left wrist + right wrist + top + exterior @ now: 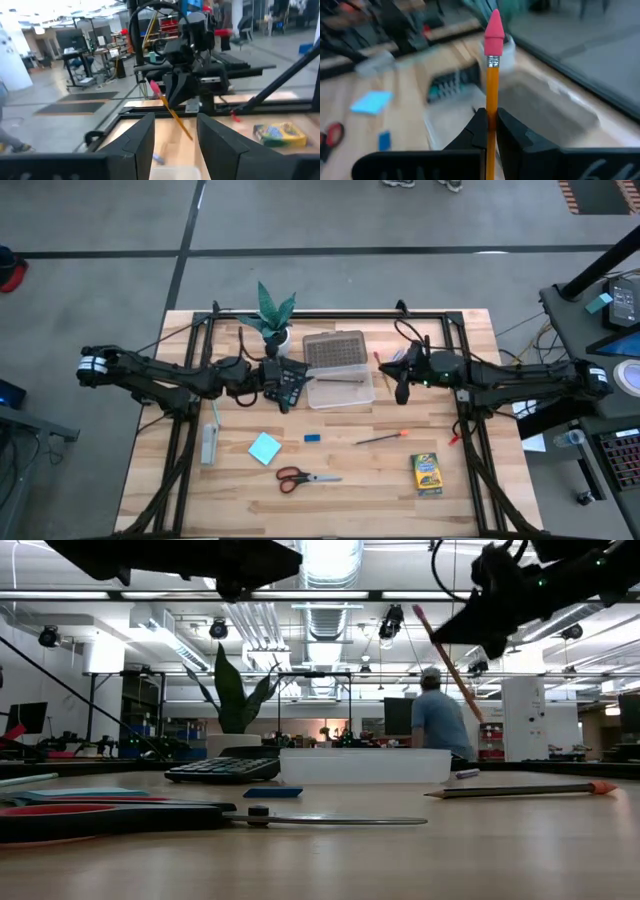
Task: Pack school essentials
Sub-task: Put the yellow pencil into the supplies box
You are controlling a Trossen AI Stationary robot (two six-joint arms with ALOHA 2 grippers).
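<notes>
We see our right gripper pinched tight on a yellow pencil with a pink eraser tip, up in the air beside the clear plastic box. Our left gripper hangs partly open with nothing in it, over the calculator.

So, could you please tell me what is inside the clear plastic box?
One thin dark pen lies inside the clear plastic box. Its grey lid stands open behind; nothing else shows inside.

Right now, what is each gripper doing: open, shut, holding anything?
Left gripper: open, empty, over the calculator.
Right gripper: shut on the pencil, raised above the table.
</notes>
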